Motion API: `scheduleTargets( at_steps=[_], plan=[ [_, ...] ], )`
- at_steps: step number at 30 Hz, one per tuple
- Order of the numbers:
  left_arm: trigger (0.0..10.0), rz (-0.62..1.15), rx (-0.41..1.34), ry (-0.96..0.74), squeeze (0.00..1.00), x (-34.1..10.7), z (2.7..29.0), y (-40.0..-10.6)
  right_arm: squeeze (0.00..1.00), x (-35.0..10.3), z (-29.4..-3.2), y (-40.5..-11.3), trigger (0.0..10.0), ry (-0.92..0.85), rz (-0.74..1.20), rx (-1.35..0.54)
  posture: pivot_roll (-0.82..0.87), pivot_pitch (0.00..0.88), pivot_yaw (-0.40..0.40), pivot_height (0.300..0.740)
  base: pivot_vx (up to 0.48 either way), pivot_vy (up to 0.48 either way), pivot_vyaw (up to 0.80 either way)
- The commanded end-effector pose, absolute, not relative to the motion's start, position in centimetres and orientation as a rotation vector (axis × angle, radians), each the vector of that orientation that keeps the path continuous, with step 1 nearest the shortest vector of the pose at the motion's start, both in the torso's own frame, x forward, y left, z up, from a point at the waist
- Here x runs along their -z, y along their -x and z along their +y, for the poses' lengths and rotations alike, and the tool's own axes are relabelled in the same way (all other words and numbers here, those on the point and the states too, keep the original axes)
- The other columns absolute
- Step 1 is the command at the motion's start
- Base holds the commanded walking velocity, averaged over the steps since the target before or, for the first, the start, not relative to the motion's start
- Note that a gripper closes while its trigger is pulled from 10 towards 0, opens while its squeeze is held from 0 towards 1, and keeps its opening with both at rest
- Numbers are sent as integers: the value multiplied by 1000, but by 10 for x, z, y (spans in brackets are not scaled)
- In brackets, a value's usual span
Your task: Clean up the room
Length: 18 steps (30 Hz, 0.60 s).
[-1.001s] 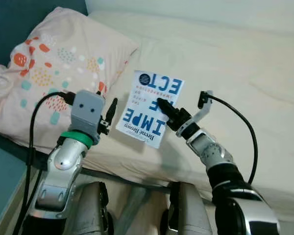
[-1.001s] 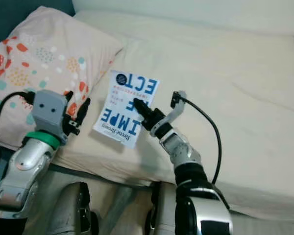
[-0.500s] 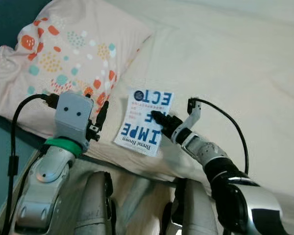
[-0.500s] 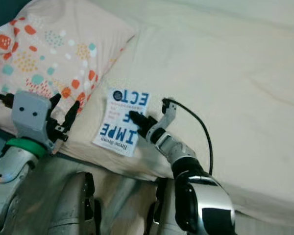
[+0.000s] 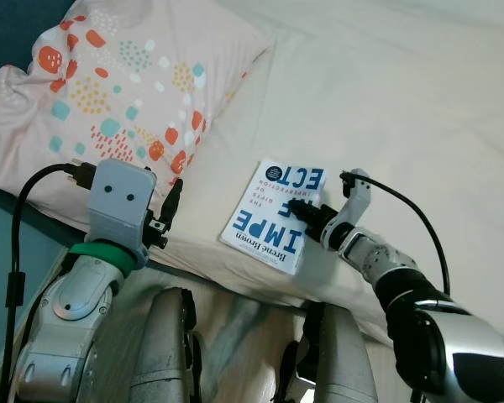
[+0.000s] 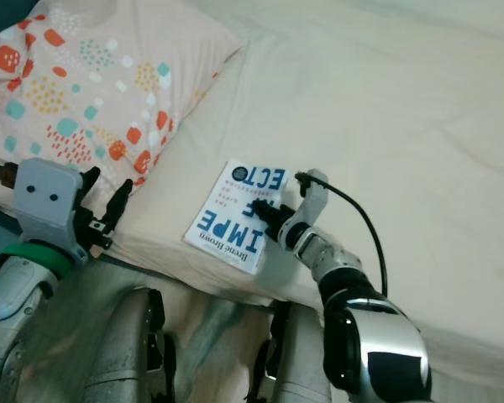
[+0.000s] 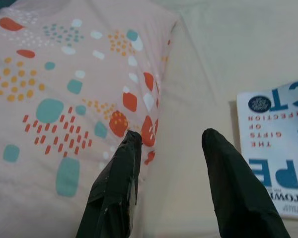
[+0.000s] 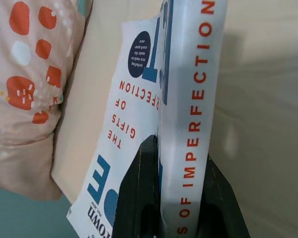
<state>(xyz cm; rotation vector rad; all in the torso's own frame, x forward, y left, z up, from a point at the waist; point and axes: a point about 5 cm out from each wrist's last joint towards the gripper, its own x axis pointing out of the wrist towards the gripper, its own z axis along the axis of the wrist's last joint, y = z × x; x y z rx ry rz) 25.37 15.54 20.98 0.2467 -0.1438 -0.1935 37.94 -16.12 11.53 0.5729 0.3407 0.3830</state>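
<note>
Partly hidden book (image 5: pixel 273 216) clamped in right gripper (image 5: pixel 301 210) jaws; left gripper (image 7: pixel 169 144) jaws apart

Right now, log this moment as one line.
right hand: shut on book, at mattress edge | left hand: open, idle beside pillow | book not put away yet
</note>
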Motion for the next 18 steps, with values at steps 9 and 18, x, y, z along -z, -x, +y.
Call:
scheduleTargets(
  at_steps=[9,18],
  plan=[
    [10000,-116,200,-248,0,-210,157,-247,357,-123,-163,-384,10000,-467,304,-371,303,326,60,586,0,0,0],
    [10000,-108,200,-250,0,-209,157,-248,1000,-137,-169,-390,10000,-491,205,-334,296,319,67,586,0,0,0]
  ],
)
